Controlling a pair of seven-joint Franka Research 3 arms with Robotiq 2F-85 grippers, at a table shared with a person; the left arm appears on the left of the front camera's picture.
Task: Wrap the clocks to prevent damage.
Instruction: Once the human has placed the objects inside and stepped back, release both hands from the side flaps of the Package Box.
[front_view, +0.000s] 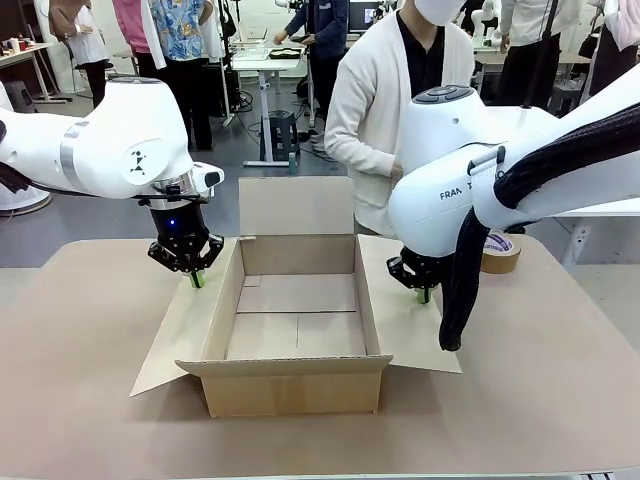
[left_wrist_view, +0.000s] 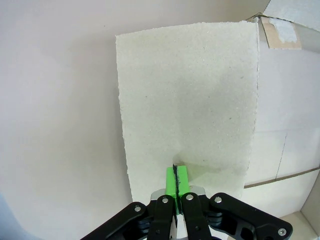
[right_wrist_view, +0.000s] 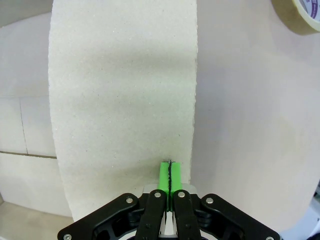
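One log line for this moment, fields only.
box: open | left jaws: shut, touching left flap | right jaws: shut, touching right flap

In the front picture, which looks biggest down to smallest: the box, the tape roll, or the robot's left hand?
1. cardboard box, by far
2. left hand
3. tape roll

The tape sits farther back, so the last two are unsure.

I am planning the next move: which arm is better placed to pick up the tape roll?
Probably the right. The tape roll lies on the table just beyond the right gripper. The left gripper is at the opposite flap, with the whole box between it and the roll.
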